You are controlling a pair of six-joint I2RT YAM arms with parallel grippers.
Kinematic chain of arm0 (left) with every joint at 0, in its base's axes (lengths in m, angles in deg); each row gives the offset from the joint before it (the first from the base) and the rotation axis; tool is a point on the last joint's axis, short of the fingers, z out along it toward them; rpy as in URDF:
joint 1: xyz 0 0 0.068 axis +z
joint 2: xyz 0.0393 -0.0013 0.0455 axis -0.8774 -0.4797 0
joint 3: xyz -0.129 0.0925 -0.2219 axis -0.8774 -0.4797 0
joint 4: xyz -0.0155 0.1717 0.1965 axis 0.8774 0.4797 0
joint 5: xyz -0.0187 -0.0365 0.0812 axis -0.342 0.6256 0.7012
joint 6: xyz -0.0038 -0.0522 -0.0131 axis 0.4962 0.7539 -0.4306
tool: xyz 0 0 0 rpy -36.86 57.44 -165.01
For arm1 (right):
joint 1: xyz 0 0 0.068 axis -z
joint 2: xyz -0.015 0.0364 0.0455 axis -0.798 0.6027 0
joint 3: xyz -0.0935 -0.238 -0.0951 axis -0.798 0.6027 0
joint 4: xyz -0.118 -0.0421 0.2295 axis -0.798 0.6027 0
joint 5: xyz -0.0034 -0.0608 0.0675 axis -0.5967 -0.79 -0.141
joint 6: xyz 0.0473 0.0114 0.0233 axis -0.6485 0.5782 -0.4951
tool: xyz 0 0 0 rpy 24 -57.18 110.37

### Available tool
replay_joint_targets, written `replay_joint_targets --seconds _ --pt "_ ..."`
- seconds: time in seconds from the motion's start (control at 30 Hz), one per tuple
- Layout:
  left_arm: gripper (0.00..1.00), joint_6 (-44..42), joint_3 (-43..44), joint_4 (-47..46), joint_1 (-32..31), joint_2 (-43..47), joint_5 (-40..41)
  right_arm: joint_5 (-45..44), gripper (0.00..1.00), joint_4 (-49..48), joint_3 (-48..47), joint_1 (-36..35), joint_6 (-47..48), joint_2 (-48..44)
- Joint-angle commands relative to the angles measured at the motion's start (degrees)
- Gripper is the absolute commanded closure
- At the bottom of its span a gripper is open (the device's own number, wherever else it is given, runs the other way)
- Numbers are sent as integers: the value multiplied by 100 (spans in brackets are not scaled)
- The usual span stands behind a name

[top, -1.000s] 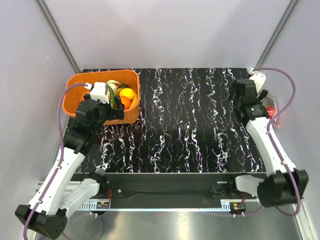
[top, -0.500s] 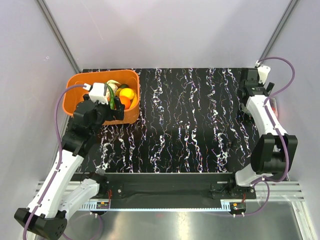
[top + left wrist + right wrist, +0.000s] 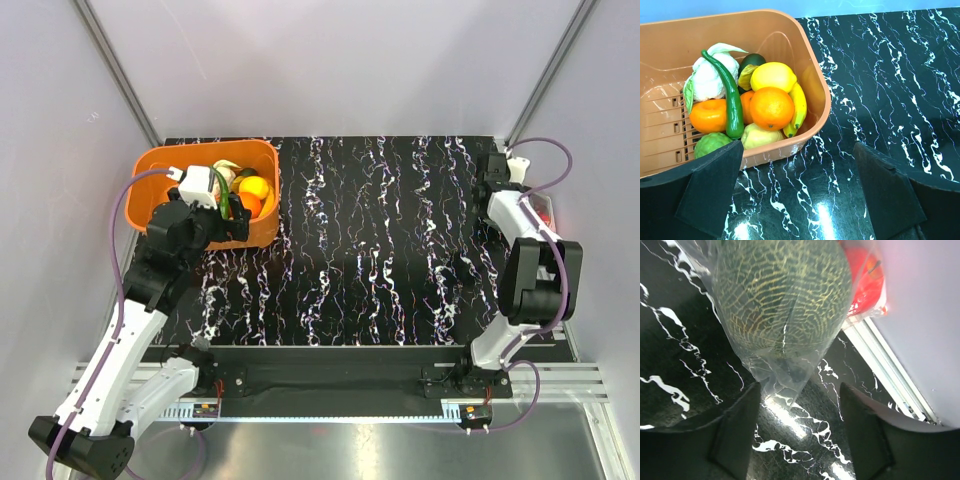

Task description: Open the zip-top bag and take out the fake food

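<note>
Top external view: The zip-top bag lies at the right edge of the frame, at the right rim of the desk, partly hidden behind the right arm; only a red patch of it shows. The right arm is folded back on itself, its wrist reaching to the upper right, and the right gripper cannot be read as released or clenched from here. The left arm extends up the left side, its left gripper over the near rim of the orange basket at upper left.

Left wrist view: The left gripper is released, jaws spread wide and grasping nothing, above the desk just beside the basket of assorted fruit.

Right wrist view: The right gripper is released, jaws apart and empty. The bag fills the upper centre of the frame. Inside it sit the dark green piece and the red piece at upper right.

Task status, as a judgement: the food remains in the bag, no grasp is made, and the zip strip is not visible, so opening and removal both appear outstanding.
</note>
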Motion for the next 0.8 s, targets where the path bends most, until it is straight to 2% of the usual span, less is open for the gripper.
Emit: replay_joint_targets --seconds 0.0,0.07,0.1,0.13,0.17,0.43,0.47,0.53,0.77 --pt "1 -23 87 -257 -27 67 -80 -23 31 -252 55 -1 -63 129" --pt "1 -24 95 -248 -27 58 -80 -67 45 -331 73 0 -10 226" --pt "1 -24 96 -257 -27 49 -71 -58 55 -332 64 0 16 252" --pt "1 -24 104 -248 -27 49 -80 -32 77 -314 56 0 8 270" --pt "1 -32 104 -257 -27 32 -71 -5 84 -288 55 0 -10 270" --pt "1 -41 104 -248 -27 40 -71 539 91 -7 187 -211 -177 -229" --pt "1 -41 104 -240 -27 31 -80 583 95 2 222 -316 -177 -301" --pt "1 -41 113 -240 -27 14 -98 593 100 -6 319 -860 -177 -415" --pt "1 -59 113 -240 -18 -30 -133 1137 100 38 346 -2328 -414 -653"
